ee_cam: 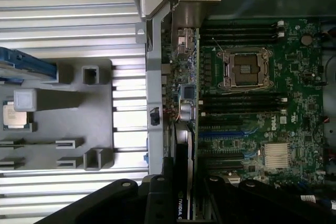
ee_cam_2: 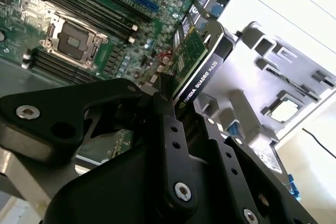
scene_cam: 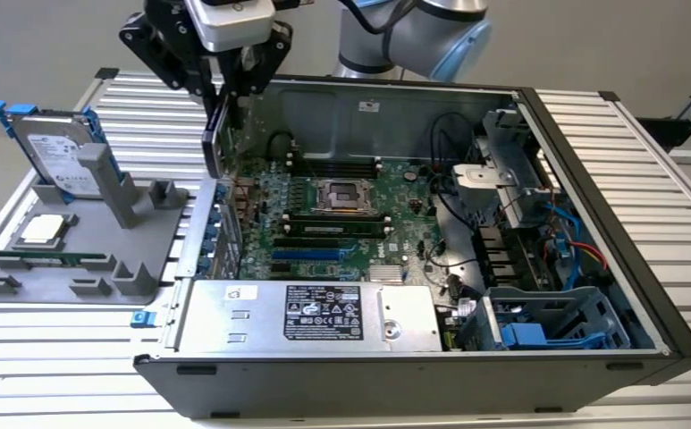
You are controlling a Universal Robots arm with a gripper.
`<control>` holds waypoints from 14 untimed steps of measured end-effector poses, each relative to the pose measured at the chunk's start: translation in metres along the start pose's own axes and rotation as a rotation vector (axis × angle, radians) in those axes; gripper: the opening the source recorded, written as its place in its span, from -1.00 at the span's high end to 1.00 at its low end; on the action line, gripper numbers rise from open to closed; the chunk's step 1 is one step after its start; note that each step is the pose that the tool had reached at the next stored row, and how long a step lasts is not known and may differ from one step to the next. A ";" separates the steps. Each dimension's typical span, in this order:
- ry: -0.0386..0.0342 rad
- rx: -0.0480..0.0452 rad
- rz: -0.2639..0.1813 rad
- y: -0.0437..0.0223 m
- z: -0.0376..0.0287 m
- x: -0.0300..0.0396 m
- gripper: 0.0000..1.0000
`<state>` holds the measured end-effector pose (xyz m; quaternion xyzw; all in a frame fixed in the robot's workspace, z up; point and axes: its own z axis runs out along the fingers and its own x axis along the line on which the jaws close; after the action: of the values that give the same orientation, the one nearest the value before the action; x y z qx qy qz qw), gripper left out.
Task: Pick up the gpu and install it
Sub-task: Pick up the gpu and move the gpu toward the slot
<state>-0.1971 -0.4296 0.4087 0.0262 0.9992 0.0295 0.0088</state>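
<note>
One gripper [scene_cam: 228, 85] was clamped on the gpu [scene_cam: 213, 134], holding it upright and edge-on above the case [scene_cam: 631, 268], over the motherboard [scene_cam: 321, 210] edge at the exterior view's left. Doing this well probably meant keeping the card square to the slots [scene_cam: 309, 256], with no tilt, and seating it straight down with even pressure.

Noted open dark metal computer case [scene_cam: 381, 384] lying on its side on ribbed aluminium bench [scene_cam: 59, 331]. Found inside: green motherboard [scene_cam: 262, 210] with square silver processor socket [scene_cam: 342, 194], boxy silver power supply [scene_cam: 309, 315] along near wall, blue plastic drive caddy [scene_cam: 524, 335] toward exterior view's right. Logged grey moulded holder tray [scene_cam: 88, 239] just beside case on exterior view's left, carrying upright silver hard drive with blue tabs [scene_cam: 59, 156], flat square silver processor chip [scene_cam: 45, 229] and narrow green memory stick [scene_cam: 53, 260].
</note>
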 end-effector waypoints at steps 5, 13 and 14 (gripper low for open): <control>0.0000 0.0000 0.000 0.0003 0.0001 -0.0063 1.00; -0.0001 -0.0001 0.000 0.0008 0.0003 -0.0148 1.00; -0.0001 -0.0001 0.000 0.0008 0.0004 -0.0158 1.00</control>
<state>-0.1813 -0.4296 0.4086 0.0262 0.9992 0.0295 0.0088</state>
